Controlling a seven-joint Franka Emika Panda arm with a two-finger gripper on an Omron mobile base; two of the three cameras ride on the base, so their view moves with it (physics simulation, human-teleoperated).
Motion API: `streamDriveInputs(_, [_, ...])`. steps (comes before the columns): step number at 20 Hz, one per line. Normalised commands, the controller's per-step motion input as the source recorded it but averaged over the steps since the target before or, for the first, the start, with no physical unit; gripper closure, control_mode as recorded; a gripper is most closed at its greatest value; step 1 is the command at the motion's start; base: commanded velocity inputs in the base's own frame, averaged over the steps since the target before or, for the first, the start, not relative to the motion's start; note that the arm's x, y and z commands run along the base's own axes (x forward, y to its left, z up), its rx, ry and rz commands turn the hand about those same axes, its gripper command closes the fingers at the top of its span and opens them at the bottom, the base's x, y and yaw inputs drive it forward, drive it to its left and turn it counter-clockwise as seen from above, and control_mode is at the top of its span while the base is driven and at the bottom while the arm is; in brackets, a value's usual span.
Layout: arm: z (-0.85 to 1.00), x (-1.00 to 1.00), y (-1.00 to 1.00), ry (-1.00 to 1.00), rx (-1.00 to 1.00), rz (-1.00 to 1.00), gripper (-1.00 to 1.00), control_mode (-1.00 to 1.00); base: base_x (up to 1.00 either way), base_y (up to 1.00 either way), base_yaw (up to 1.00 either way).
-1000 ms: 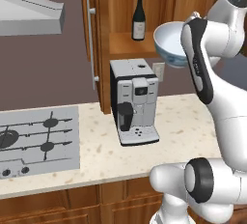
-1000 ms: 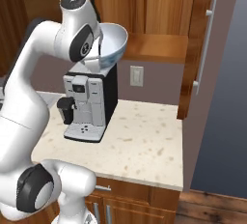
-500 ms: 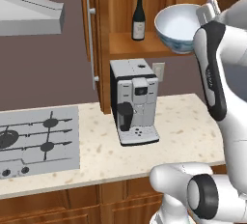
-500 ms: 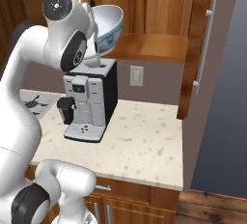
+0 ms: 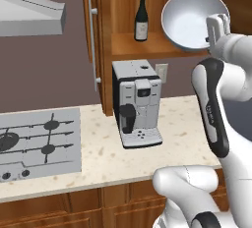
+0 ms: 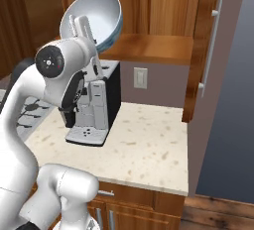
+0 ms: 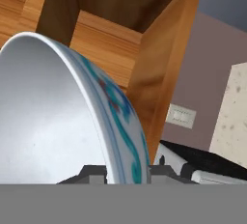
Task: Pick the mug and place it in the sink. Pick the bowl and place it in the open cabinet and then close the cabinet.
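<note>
The gripper (image 7: 126,174) pinches the bowl (image 5: 193,19) by its rim, 1 finger each side. The bowl hangs tipped on edge before the cabinet (image 5: 170,45) shelf, above the coffee machine (image 5: 137,103).

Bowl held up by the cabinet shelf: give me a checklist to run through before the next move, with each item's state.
1. End effector clamped on the bowl rim, one finger each side: ok.
2. Bowl level: not ok, tipped steeply on its side.
3. Cabinet open: ok.
4. Free shelf space to the right of the wine bottle: ok.
5. Bowl clear of the coffee machine: ok, well above it.
6. Bowl touching the shelf: cannot tell.
</note>
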Motion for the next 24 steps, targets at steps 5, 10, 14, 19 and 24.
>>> streamDriveInputs(5, [0.00, 0.23, 0.00, 0.00, 0.00, -0.02, 1.00, -1.00, 0.00, 0.00, 0.00])
streamDriveInputs(10, [0.00, 0.21, 0.00, 0.00, 0.01, -0.01, 1.00, -1.00, 0.00, 0.00, 0.00])
streamDriveInputs(14, [0.00, 0.18, 0.00, 0.10, 0.11, 0.00, 1.00, -1.00, 0.00, 0.00, 0.00])
streamDriveInputs(19, [0.00, 0.03, -0.08, 0.19, 0.22, 0.00, 1.00, -1.00, 0.00, 0.00, 0.00])
streamDriveInputs(24, [0.00, 0.08, -0.07, 0.11, 0.16, 0.00, 1.00, -1.00, 0.00, 0.00, 0.00])
